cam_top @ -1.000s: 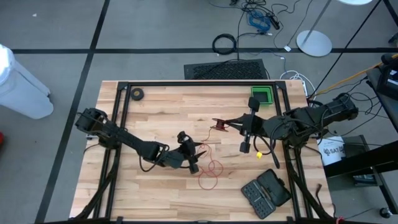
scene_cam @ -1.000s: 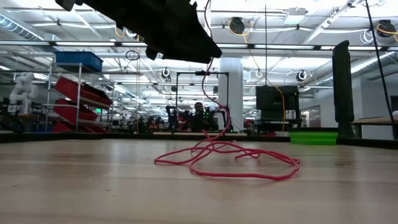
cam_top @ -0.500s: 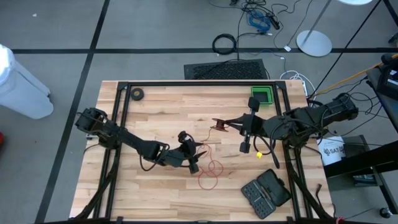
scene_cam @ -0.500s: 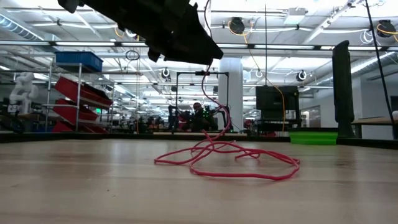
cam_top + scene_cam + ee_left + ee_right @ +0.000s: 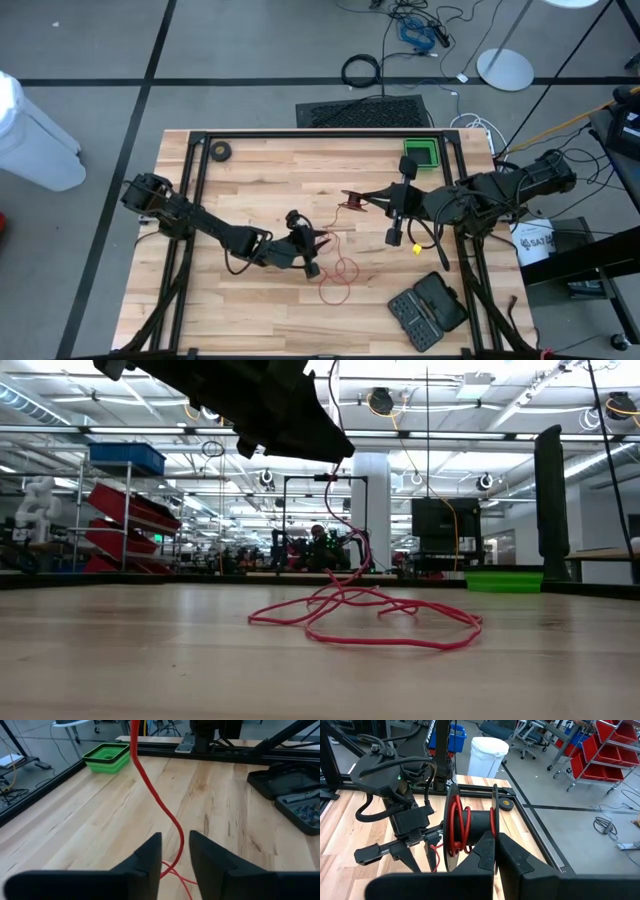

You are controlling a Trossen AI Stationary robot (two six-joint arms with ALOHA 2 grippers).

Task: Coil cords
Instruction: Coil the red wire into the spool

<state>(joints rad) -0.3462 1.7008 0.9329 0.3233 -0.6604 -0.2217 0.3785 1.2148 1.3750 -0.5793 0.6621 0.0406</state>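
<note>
Thin red cord (image 5: 338, 268) runs from loose loops at table centre up and right to the small black reel (image 5: 470, 827), axis roughly horizontal, clamped in the closed right gripper (image 5: 352, 201). Left gripper (image 5: 174, 851) fingers straddle the cord, a narrow gap either side; contact unclear. Green tray (image 5: 421, 153) far right, dark tool case (image 5: 428, 309) near right.

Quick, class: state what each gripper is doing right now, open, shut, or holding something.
Left gripper: fingers partly open around the red cord, not clamped.
Right gripper: shut on the black reel.
</note>
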